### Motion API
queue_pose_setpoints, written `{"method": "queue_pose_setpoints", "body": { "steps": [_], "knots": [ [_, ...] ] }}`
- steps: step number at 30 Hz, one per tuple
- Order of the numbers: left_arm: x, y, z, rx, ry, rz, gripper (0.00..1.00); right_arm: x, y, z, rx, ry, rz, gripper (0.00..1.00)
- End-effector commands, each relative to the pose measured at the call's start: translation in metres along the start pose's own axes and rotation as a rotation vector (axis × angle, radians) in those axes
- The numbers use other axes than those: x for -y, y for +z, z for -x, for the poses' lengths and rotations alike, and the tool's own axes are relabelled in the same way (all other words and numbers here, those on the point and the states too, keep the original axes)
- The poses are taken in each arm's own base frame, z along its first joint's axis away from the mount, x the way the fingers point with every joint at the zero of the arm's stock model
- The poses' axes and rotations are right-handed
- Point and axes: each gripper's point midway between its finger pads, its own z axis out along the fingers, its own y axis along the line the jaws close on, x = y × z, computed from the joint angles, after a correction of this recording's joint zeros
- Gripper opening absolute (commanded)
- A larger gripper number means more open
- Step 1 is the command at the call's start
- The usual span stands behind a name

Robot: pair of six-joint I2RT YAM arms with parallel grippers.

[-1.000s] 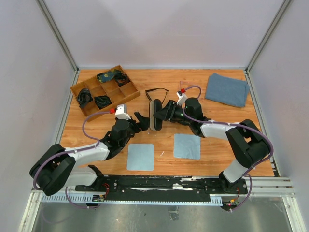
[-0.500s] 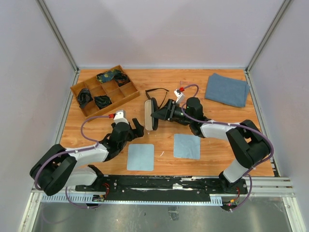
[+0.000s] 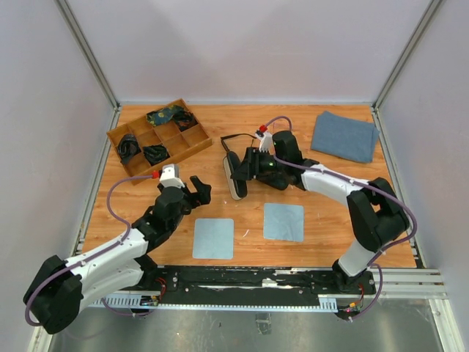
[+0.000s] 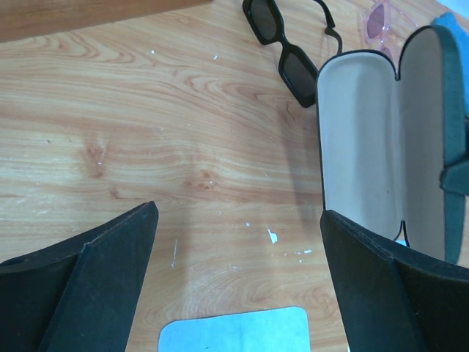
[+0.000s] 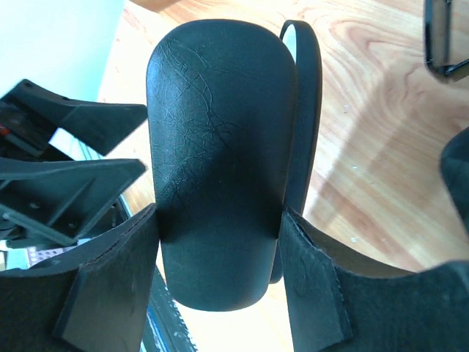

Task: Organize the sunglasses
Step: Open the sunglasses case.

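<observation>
Between the right claw's (image 5: 216,282) pads, one shell of the open black case (image 5: 212,132) was clamped. Its long axis ran away from the bases, and its lining faced the left claw (image 4: 238,279), whose jaws stood wide apart and empty. Just beyond the case's far end lay the black sunglasses (image 4: 287,45) on the tabletop (image 4: 146,110), with the pink pair (image 4: 381,16) beside them, partly hidden by the case. The free left claw looked the likelier to fetch them.

My fingers (image 5: 110,286) are matt black and faintly grainy. The case (image 5: 216,161) has a creased, leather-like black shell and a pale, matt, cloth-like lining (image 4: 359,147). The worktop (image 4: 146,110) is smooth light wood. The black sunglasses (image 4: 297,67) look like glossy plastic.
</observation>
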Motion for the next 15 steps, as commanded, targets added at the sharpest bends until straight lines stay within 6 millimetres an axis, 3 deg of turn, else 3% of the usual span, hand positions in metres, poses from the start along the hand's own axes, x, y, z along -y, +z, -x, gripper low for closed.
{"method": "queue_pose_setpoints", "body": {
  "steps": [1, 10, 15],
  "knots": [
    [0.000, -0.004, 0.015, 0.026, 0.016, 0.017, 0.99, 0.027, -0.002, -0.012, -0.146, -0.023, -0.050, 0.01],
    [0.000, -0.006, 0.018, 0.032, 0.026, 0.015, 0.99, 0.039, 0.009, -0.022, -0.324, -0.045, -0.033, 0.03],
    [0.001, -0.006, 0.020, 0.037, 0.024, 0.011, 0.99, 0.047, 0.012, -0.028, -0.355, -0.039, -0.040, 0.17]
  ]
}}
